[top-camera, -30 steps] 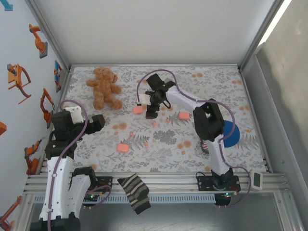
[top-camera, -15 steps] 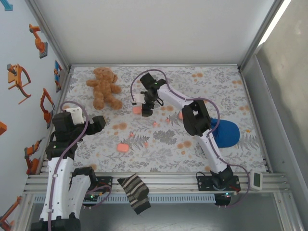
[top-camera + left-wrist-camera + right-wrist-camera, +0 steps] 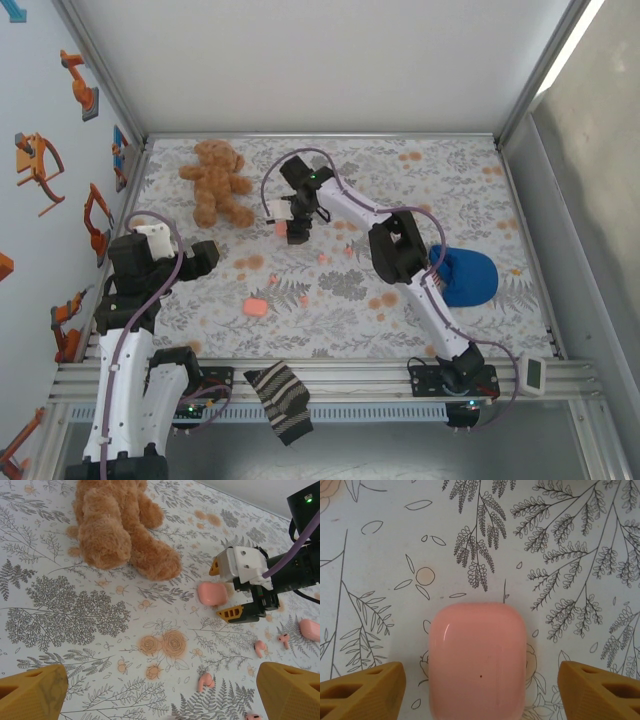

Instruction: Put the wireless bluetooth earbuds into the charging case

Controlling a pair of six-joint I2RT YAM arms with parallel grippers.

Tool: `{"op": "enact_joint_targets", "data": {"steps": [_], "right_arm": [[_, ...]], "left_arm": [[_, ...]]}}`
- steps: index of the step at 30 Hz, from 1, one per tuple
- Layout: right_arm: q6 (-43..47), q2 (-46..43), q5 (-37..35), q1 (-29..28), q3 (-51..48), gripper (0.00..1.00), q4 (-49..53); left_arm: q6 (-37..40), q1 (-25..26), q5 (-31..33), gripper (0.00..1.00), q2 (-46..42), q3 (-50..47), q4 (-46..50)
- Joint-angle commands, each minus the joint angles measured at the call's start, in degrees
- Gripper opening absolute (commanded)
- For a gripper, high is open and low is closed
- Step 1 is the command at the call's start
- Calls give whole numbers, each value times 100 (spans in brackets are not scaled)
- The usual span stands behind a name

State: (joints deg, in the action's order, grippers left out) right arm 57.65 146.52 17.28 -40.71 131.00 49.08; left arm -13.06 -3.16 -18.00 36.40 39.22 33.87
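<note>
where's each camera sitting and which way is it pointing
Top external: above and behind, looking down on the floral cloth; left arm and right arm rise from the bottom edge.
Left wrist: looks low across the cloth at the teddy bear and right hand; left hand fingers in the bottom corners.
Right wrist: looks straight down on a pink case; right hand's fingers flank it.
Shared: both wrist views show that case between the right hand's fingers.

My top camera, fixed above and behind my bases, looks down over the whole floral cloth (image 3: 330, 320). My left wrist camera looks low across it, from well off, at my right gripper (image 3: 223, 592) and the pink case (image 3: 209, 594). My right wrist camera stares straight down on that case, close.
</note>
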Motion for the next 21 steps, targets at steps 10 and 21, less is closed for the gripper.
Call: {"op": "enact_joint_targets", "data": {"steps": [10, 21], "right_arm": [[168, 261, -111, 2, 214, 68, 402], [133, 63, -102, 19, 35, 47, 410]], "left_arm": [[101, -35, -61, 96, 39, 48, 20], [15, -41, -30, 96, -15, 75, 110]]}}
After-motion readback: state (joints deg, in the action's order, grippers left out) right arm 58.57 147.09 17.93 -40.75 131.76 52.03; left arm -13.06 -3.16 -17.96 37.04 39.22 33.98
